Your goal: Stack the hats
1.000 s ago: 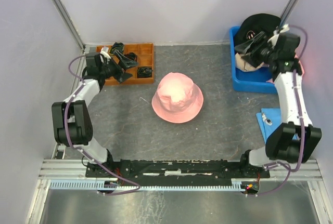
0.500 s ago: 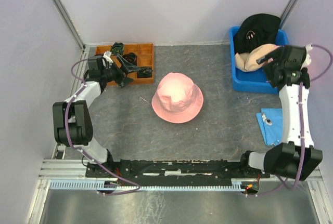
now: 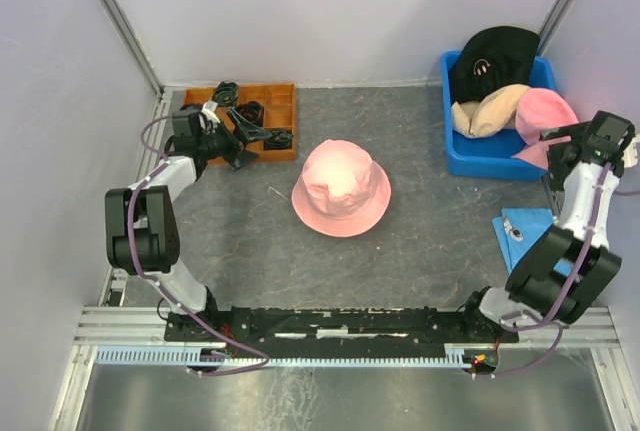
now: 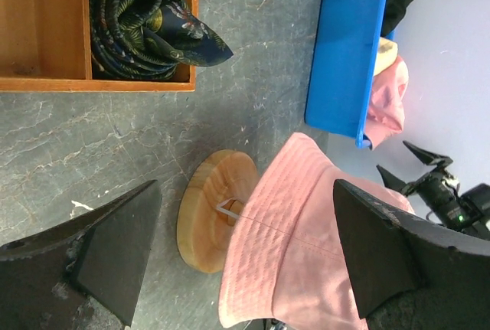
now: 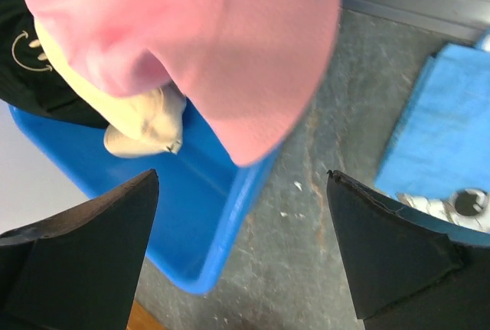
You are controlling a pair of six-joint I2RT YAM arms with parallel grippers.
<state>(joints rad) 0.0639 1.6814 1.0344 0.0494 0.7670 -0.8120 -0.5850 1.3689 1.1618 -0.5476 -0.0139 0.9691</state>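
One pink hat point(image 3: 341, 189) sits on the wooden stand point(image 4: 214, 219) mid-table; the left wrist view shows it point(image 4: 306, 246) from the side. At the back right, a blue bin point(image 3: 490, 163) holds a black hat point(image 3: 495, 51) with a smiley, a beige hat point(image 3: 483, 113) and a second pink hat point(image 3: 546, 111) draped over its right rim. My right gripper point(image 3: 546, 146) hangs open just in front of that pink hat point(image 5: 230, 39), nothing between its fingers. My left gripper point(image 3: 250, 136) is open by the orange tray, facing the stand.
An orange wooden tray point(image 3: 262, 111) at the back left holds dark coiled bundles point(image 4: 145, 16). A blue cloth point(image 3: 520, 236) with a small metal part lies on the right near my right arm. Side walls close in the table.
My right gripper has opened and swung from over the bin to its right front corner. The second pink hat now shows, draped on the bin's right rim. The left arm barely moved.
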